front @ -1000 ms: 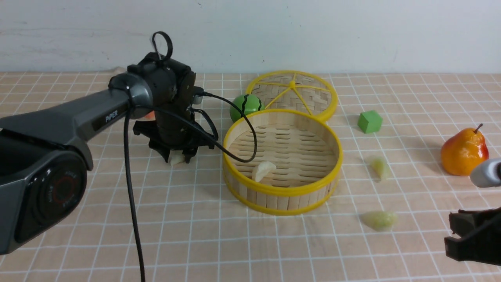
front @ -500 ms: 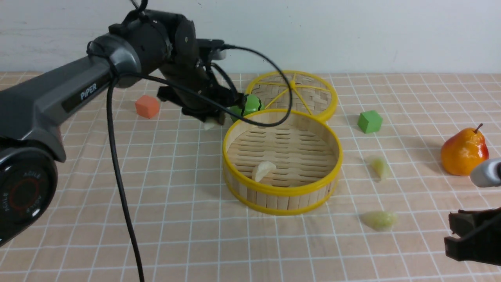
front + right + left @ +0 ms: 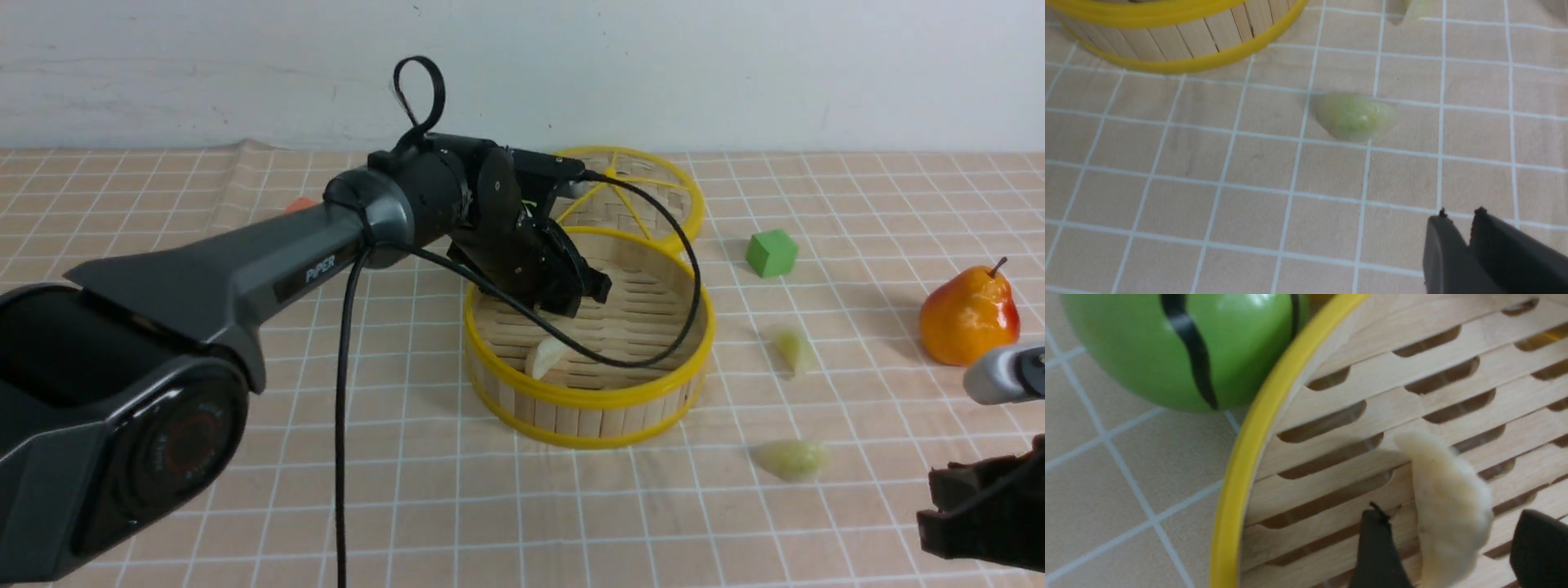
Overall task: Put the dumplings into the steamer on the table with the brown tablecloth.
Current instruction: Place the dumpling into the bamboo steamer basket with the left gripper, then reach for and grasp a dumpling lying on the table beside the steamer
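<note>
Front view: a table covered by the brown tablecloth, with the robot's left arm reaching from 8 o'clock over the steamer at centre. The left gripper hangs inside the basket's rim with its jaws spread wide. In the left wrist view a pale dumpling sits loose between the fingers, clear of one of them, over the slatted floor; whether it rests on the slats cannot be told. A woven lid lies flat at the steamer's 12 to 1 o'clock. A pear stands well apart at 3 o'clock. A green striped ball sits just beside the rim at 11 o'clock. A green cube is at 2 o'clock. A second dumpling leans at 7 o'clock inside the basket. Two greenish dumplings are on the cloth, one at 3 o'clock, the other at 4 o'clock. The right gripper, at 4 o'clock by the frame's edge, holds its jaws nearly together, empty.
</note>
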Robot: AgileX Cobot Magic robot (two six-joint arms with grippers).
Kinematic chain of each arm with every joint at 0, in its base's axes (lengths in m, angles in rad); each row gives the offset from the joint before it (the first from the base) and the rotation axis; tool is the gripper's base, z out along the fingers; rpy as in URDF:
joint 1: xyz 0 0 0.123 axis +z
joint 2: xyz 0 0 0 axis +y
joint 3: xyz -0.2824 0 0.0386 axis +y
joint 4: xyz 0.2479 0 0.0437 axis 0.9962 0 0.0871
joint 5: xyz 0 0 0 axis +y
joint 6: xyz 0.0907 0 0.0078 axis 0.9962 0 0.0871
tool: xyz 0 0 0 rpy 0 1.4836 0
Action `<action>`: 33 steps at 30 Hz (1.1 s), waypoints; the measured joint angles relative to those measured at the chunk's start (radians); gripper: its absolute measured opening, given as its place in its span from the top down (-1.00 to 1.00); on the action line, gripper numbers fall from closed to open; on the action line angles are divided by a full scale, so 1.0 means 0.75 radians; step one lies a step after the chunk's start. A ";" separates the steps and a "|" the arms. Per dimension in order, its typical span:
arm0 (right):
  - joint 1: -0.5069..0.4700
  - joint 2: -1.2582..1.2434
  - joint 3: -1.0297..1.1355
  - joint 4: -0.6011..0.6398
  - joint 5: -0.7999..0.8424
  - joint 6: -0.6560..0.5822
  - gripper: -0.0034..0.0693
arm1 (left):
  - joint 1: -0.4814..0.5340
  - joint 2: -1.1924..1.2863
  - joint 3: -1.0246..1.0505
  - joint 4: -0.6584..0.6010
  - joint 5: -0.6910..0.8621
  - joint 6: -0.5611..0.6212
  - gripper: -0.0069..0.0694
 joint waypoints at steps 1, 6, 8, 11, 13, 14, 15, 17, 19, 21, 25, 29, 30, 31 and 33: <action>0.000 0.001 -0.014 0.009 0.040 -0.004 0.62 | 0.000 -0.020 0.000 0.021 0.013 -0.031 -0.37; 0.000 0.073 -0.196 0.082 0.395 -0.082 0.61 | 0.000 -0.208 0.000 0.120 0.176 -0.127 -0.26; 0.000 0.136 -0.266 0.106 0.504 -0.122 0.59 | -0.003 -0.306 0.000 0.156 0.241 -0.132 -0.05; 0.000 0.271 -0.378 0.137 0.549 -0.150 0.54 | -0.015 -0.508 0.000 0.175 0.385 -0.109 0.34; 0.000 0.347 -0.436 0.143 0.534 -0.157 0.48 | -0.031 -0.613 0.000 0.175 0.463 -0.068 0.57; 0.000 0.429 -0.498 0.143 0.496 -0.156 0.40 | -0.046 -0.715 0.000 0.175 0.541 -0.036 0.76; -0.001 0.492 -0.548 0.143 0.467 -0.156 0.32 | -0.054 -0.783 0.000 0.167 0.595 -0.024 0.85; -0.013 0.625 -0.664 0.141 0.422 -0.156 0.14 | -0.062 -0.907 0.024 0.152 0.676 -0.009 0.86; -0.034 0.765 -0.797 0.124 0.399 -0.156 -0.03 | -0.061 -1.021 0.092 0.151 0.722 -0.009 0.86; -0.050 0.848 -0.877 0.108 0.392 -0.156 -0.11 | -0.061 -1.085 0.155 0.153 0.735 -0.009 0.86; -0.117 1.155 -1.150 0.064 0.375 -0.156 -0.25 | -0.061 -1.313 0.476 0.161 0.727 -0.040 0.86; -0.146 1.367 -1.322 0.058 0.362 -0.156 -0.22 | -0.061 -1.501 0.744 0.186 0.713 -0.099 0.86; -0.148 1.385 -1.336 0.058 0.361 -0.156 -0.20 | -0.061 -1.533 0.791 0.195 0.710 -0.106 0.86; -0.149 1.442 -1.374 0.058 0.360 -0.168 -0.13 | -0.061 -1.608 0.902 0.226 0.695 -0.123 0.86; -0.149 1.479 -1.395 0.058 0.361 -0.189 -0.03 | -0.061 -1.672 0.999 0.261 0.680 -0.141 0.86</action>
